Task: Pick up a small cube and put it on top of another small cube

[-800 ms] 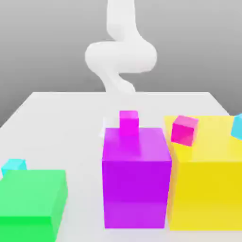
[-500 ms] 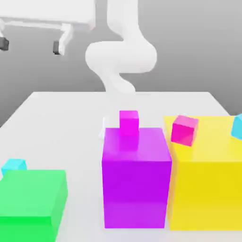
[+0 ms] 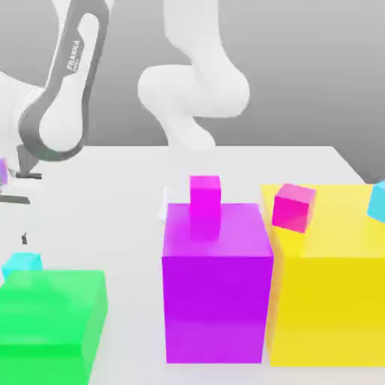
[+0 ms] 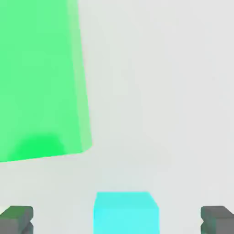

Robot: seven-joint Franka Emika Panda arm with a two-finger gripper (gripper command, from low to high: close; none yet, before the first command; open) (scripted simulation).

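The small cube [image 3: 22, 264] is bright cyan and sits on the white table [image 3: 113, 188], just behind the big green block [image 3: 51, 323] in the exterior view; it touches nothing but the table. In the hand view the same small cube [image 4: 126, 212] lies between the two dark fingertips [image 4: 16, 218], with the green block [image 4: 41, 77] close beside it. The gripper [image 4: 117, 219] has its jaws wide apart — there is bare table on both sides of the cube, so nothing is held yet.

What has changed: a moment ago the arm was not over the green block at all; then its hand showed high above that block; now the grey-and-white arm [image 3: 64, 98] has come down low, right over the cyan cube. That likely means the grab is about to start; the hand seems lined up well, and it may only need to sink a bit more and squeeze.

Past the green block stands a big purple block [image 3: 216, 282] with a tiny magenta cube [image 3: 204, 197] on top of it; beyond that is a big yellow block [image 3: 331, 286] with a tiny pink cube [image 3: 293, 207] on top — and another cyan cube [image 3: 377, 201] at its far edge. Stacking has not begun.
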